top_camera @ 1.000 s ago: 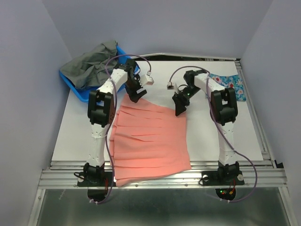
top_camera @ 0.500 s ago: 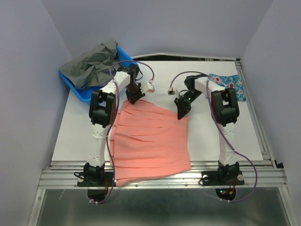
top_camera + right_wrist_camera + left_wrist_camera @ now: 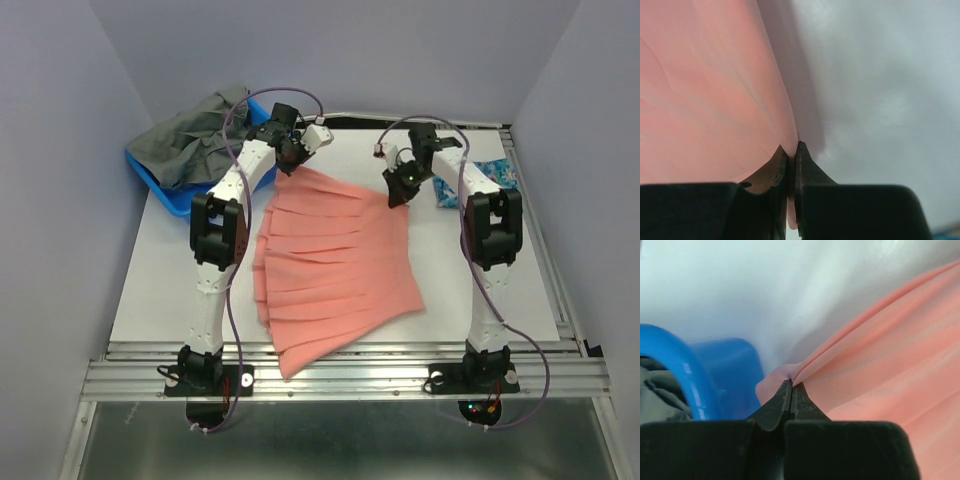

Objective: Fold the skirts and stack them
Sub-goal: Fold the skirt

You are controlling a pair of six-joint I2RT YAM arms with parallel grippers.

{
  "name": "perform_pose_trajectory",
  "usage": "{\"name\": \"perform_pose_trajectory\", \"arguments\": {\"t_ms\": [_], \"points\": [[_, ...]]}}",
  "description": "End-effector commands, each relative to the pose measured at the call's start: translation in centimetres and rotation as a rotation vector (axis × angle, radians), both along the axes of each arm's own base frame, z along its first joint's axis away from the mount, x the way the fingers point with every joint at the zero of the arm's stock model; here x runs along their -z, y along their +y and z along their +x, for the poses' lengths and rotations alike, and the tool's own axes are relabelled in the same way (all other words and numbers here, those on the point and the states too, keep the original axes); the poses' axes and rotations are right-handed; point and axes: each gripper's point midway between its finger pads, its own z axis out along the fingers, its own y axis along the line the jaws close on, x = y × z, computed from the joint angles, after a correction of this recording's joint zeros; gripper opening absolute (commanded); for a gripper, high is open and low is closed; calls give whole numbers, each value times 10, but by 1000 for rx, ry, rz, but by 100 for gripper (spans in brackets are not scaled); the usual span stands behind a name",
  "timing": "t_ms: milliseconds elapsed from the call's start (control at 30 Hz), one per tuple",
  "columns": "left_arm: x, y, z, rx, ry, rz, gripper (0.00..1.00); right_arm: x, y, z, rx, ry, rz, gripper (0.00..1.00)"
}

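Two claws each pinch a far corner of the pink skirt (image 3: 335,260). My left claw (image 3: 289,160) is pressed together on the far left corner. In the left wrist view I see its black jaws shut with a small nub of salmon cloth caught between them. My right claw (image 3: 397,188) is pressed together on the far right corner, and the right wrist view shows the edge of the cloth running straight down into the closed jaws.

Between the two grips the far edge runs roughly straight across, and the pleats run sideways, roughly along it. The rest of the pink skirt lies spread on the white counter (image 3: 170,290). Its near hem slants, and the lowest corner sits close to the counter's near edge.

The blue flowered skirt (image 3: 498,172) lies at the far right of the counter, partly hidden behind my right arm (image 3: 490,225) and apart from the pink one.

At the far left sits the blue basket (image 3: 160,185) with a heap of grey cloth (image 3: 195,135) in it. The left claw is just beside its rim, and I cannot tell whether they touch.
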Motion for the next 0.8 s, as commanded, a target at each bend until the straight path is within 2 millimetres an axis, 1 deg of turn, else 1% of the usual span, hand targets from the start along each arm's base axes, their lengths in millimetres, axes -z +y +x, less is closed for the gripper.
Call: {"name": "perform_pose_trajectory", "arguments": {"t_ms": [0,33,67,100,133,167,200,233,300,333,367,400,433,467,500,533,567,600,633,667,700,733,767], "points": [[-107,13,51,-165,-320,-109,0,-64,-36,78,152,-302,-39,1],[-123,15,54,-180,-355,-119,0,-73,-36,82,141,-333,-39,0],[-132,16,54,-186,-374,-124,0,-78,-36,83,129,-352,-36,1],[-140,16,54,-187,-390,-131,0,-94,-34,82,120,-392,-22,0],[-154,16,47,-174,-404,-150,0,-90,-33,76,101,-389,-14,1],[-158,16,42,-169,-403,-155,0,-96,-32,75,82,-422,-6,1],[-164,16,36,-162,-402,-162,0,-112,-31,69,67,-458,4,1],[-169,14,19,-132,-378,-181,0,-98,-32,55,31,-438,-3,1],[-169,11,-2,-108,-345,-190,0,-99,-35,45,-4,-472,-15,1],[-162,10,-26,-78,-296,-193,0,-92,-40,30,-49,-478,-43,0],[-157,9,-39,-64,-271,-188,0,-105,-41,30,-69,-525,-54,1],[-170,8,-61,-42,-271,-199,0,-87,-46,15,-94,-494,-75,1],[-143,-1,-86,3,-190,-195,0,-97,-50,9,-133,-547,-104,0],[-137,-4,-102,17,-165,-197,0,-79,-54,-6,-157,-531,-121,0],[-133,-9,-119,41,-147,-201,0,-77,-61,-13,-174,-545,-136,0],[-145,-11,-141,65,-156,-217,0,-76,-62,-20,-198,-560,-145,0],[-120,-22,-168,104,-89,-203,0,-91,-64,-26,-236,-628,-160,1],[-131,-24,-190,131,-96,-222,0,-79,-66,-40,-264,-610,-165,0],[-114,-26,-211,149,-44,-216,0,-81,-65,-46,-313,-640,-171,1],[-110,-39,-234,206,-20,-219,0,-91,-70,-54,-323,-679,-180,1],[-105,-41,-251,233,5,-214,0,-90,-70,-61,-340,-686,-184,0],[-109,-43,-268,261,4,-226,0,-78,-71,-75,-357,-663,-180,1],[-93,-49,-291,305,58,-212,0,-83,-70,-82,-383,-690,-178,1]]}}
